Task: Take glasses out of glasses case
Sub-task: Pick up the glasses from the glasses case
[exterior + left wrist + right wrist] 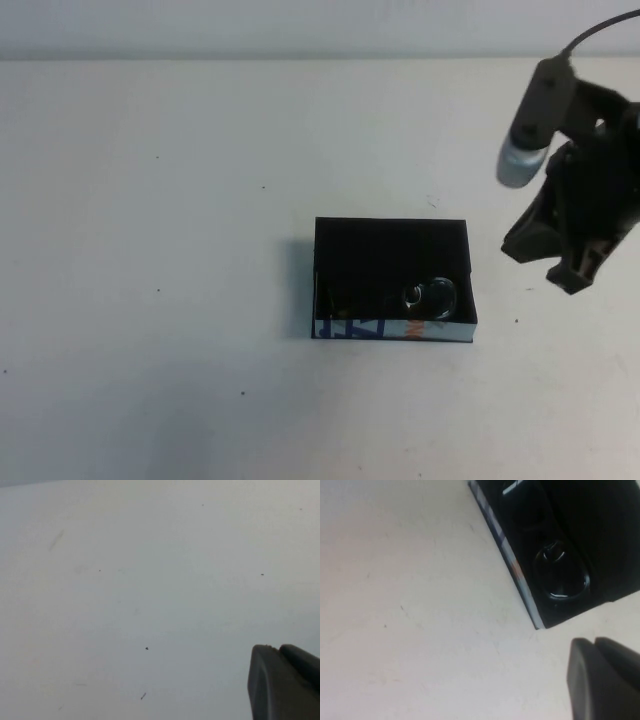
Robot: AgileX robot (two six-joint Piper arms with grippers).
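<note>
High view: case (pixel 392 245) open at table (pixel 150 200) centre, printed wall nearest camera. Glasses (pixel 428 298) lie inside, against near wall, right lens catching light. Right gripper (pixel 575 268) hovers right of case, above table, near but apart; finger state cannot tell. Left arm absent here.

Left wrist view: left gripper (pixel 285 680) over bare table; finger state cannot tell.

Right wrist view: lens rim visible in case corner.

Handling judgement: frame light, rigid, glossy, likely slippery; lenses scratch-prone. Best hold: bridge or rim edge.
</note>
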